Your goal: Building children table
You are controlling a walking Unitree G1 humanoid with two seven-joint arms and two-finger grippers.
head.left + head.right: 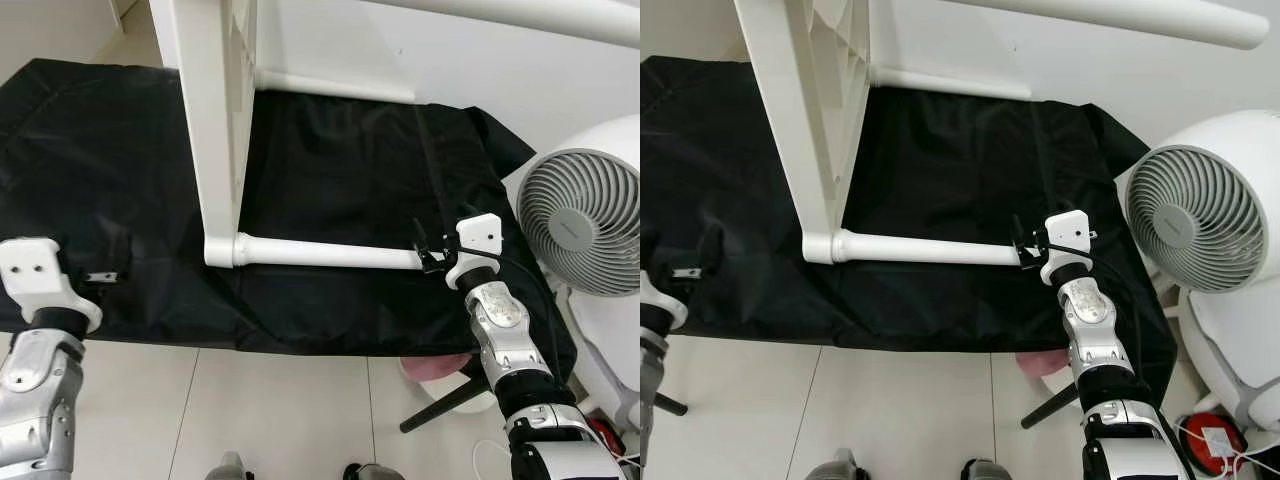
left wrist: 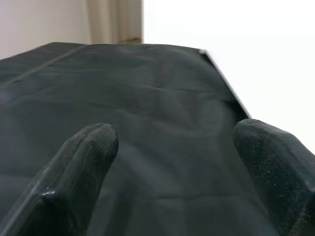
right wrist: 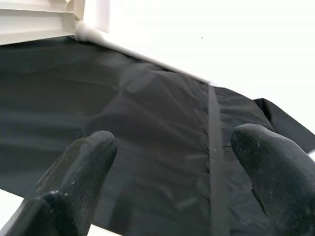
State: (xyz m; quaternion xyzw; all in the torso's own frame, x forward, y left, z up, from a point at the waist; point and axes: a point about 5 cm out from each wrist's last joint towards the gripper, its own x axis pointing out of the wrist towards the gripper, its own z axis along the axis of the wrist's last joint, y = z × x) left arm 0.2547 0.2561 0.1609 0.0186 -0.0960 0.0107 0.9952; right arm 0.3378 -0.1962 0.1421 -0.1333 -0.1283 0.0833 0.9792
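Left eye view: the right gripper [image 1: 432, 248] sits at the free end of the white round table leg [image 1: 330, 252], which lies on the black fabric sheet [image 1: 350, 170]. Right wrist view: fingers [image 3: 78, 177] spread wide, holding nothing; centre them on the leg before closing. Left wrist view: left gripper [image 2: 177, 162] wide, empty.

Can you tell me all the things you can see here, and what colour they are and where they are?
table frame: one, white, standing on edge on the black cloth
table leg: one, white, lying sideways from the frame's lower corner toward the right gripper
second table leg: one, white, sticking out of the frame farther back
black cloth: one, black, spread over the table top
fan: one, white, right of the cloth
pink thing: one, pink, at the cloth's near edge, unclear what
left gripper: black fingers apart, over the cloth's left side
right gripper: black fingers apart, at the leg's free end
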